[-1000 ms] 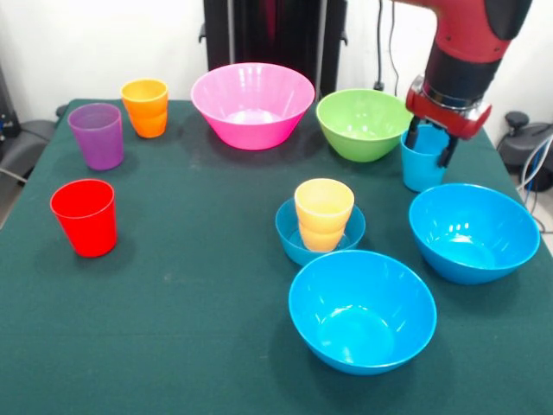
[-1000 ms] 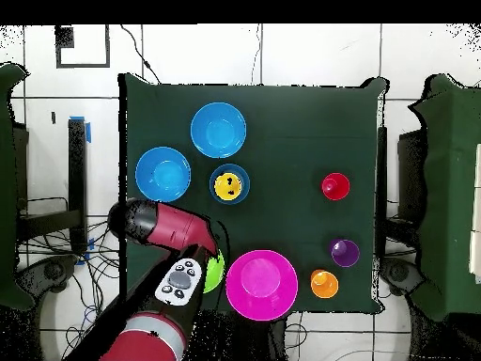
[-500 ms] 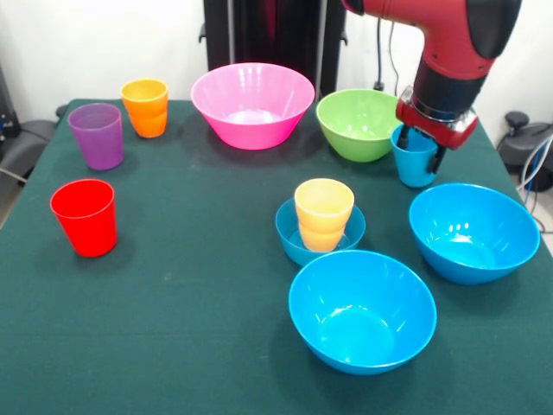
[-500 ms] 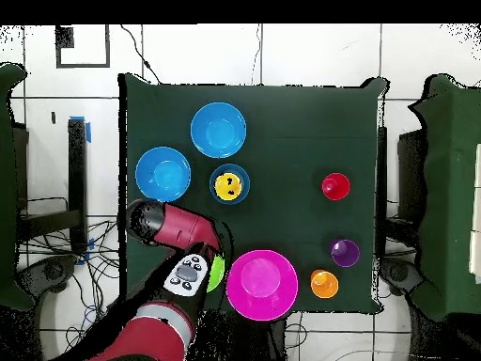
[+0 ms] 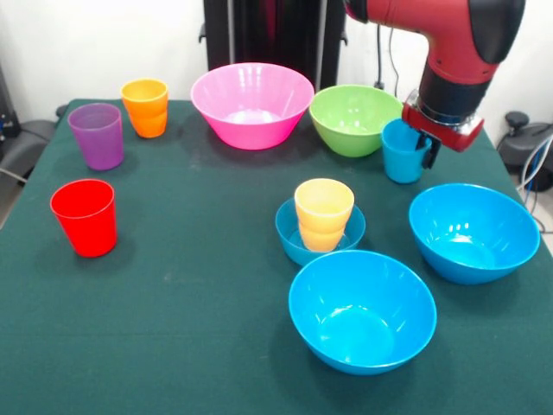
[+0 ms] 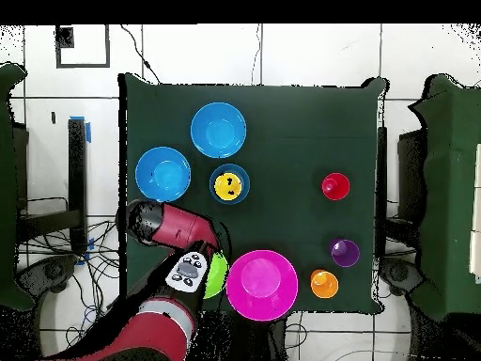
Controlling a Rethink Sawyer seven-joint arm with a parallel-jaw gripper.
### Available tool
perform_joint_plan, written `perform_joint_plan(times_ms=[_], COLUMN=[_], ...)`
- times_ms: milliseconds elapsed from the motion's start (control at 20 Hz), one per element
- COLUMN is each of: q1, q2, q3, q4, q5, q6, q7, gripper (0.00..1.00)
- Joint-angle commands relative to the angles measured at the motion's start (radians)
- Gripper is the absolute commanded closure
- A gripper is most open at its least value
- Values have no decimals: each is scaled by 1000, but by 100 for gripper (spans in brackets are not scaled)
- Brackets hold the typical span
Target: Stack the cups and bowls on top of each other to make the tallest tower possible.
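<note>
My gripper (image 5: 418, 143) is shut on the rim of the light blue cup (image 5: 400, 157), which it holds just right of the green bowl (image 5: 352, 119) and almost against it. The tower is a yellow-orange cup (image 5: 323, 213) standing in the small blue bowl (image 5: 296, 235) at mid-table. Two large blue bowls (image 5: 361, 309) (image 5: 473, 232) sit near it. The pink bowl (image 5: 252, 104) is at the back centre. Orange (image 5: 145, 107), purple (image 5: 96, 136) and red (image 5: 84, 217) cups stand at the left. In the overhead view my arm (image 6: 178, 230) hides the light blue cup.
The green cloth table (image 5: 190, 311) ends close behind the pink and green bowls. In the overhead view the green bowl (image 6: 216, 274) and pink bowl (image 6: 260, 284) sit beside my arm at the table's robot-side edge. Cables and a chair lie off the table's right.
My gripper has pushed the light blue cup left and slightly up in the front view, toward the green bowl. The green bowl has shifted a little left. Everything else is unmoved.
</note>
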Motion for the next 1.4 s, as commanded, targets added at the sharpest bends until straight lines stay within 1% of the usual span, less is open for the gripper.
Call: perform_joint_plan(times_ms=[50,200,450,600,800,1050,1250,1400], q1=[-13,12,62,58,76,107,107,90], q2=[7,-6,-64,-88,-113,-107,-117,-139], q3=[121,76,-19,-43,-81,-160,-189,-178], q4=[-3,-28,-91,-127,-150,-227,-267,-255], q5=[13,-7,-60,-75,-109,-196,-252,-283], q6=[51,106,226,274,283,237,221,188], q7=[166,192,213,194,161,106,67,26], gripper=[100,100,100,100,100,100,100,100])
